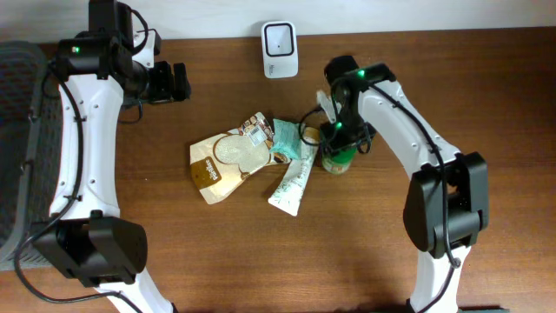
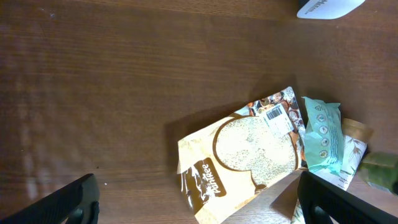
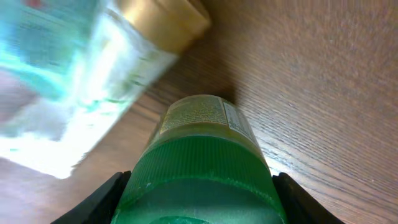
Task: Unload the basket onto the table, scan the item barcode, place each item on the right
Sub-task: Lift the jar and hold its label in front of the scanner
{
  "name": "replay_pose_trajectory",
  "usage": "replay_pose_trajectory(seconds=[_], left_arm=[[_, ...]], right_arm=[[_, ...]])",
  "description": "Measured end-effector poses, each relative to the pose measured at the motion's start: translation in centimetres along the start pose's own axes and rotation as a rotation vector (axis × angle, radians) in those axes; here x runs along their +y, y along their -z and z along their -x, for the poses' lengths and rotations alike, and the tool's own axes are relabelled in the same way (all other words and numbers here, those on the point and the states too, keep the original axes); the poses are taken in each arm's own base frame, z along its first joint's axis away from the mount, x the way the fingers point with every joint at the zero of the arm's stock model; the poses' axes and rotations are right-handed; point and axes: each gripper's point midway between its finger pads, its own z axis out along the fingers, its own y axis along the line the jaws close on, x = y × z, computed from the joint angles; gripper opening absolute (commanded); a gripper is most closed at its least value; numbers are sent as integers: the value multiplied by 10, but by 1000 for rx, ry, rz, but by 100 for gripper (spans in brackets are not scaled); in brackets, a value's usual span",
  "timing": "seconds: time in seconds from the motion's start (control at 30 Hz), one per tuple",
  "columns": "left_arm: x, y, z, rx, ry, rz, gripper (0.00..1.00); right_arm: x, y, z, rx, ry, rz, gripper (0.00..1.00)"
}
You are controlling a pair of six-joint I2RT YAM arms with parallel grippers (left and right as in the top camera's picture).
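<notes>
Green-capped plastic bottle (image 3: pixel 202 162) is sitting on the brown wooden table (image 3: pixel 323 74) beside the snack packets (image 1: pixel 291 178) — I am working the grasp. My right gripper (image 3: pixel 200 186) is straddling its cap; it is already squeezing. Next — lifting it, barcode toward the white scanner (image 1: pixel 280 37).

Overhead view is evenly lit, fairly bright and sharp. The table (image 1: pixel 261 261) has a soft sheen, with short soft shadows under the arms. The white scanner (image 1: pixel 280 49) at the table's far edge is slightly blown out. Left wrist view is dimmer and warmer, with faint glare streaks on the wood. The brown pouch (image 2: pixel 249 155) is sharp and casts a dark shadow on its left side. In the right wrist view the green bottle (image 3: pixel 199 168) is very close and soft at the bottom. The pale packet (image 3: pixel 74 81) is badly blurred and overexposed, and the wood grain is smeared.
</notes>
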Motion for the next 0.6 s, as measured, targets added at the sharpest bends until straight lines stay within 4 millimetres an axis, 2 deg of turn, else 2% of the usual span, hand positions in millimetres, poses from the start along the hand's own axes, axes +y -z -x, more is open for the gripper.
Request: replay_pose_trajectory(seconds=[0.07, 0.27, 0.37, 0.4, 0.6], left_arm=[[0, 0, 0, 0, 0, 0, 99], [0, 0, 0, 0, 0, 0, 99], [0, 0, 0, 0, 0, 0, 99], [0, 0, 0, -1, 0, 0, 99], [0, 0, 0, 0, 0, 0, 99]], right_arm=[[6, 9, 5, -20, 2, 33, 50], [52, 47, 31, -140, 14, 322, 49], [86, 77, 49, -242, 26, 617, 48], [92, 86, 55, -274, 22, 685, 48], [102, 131, 93, -378, -122, 938, 47]])
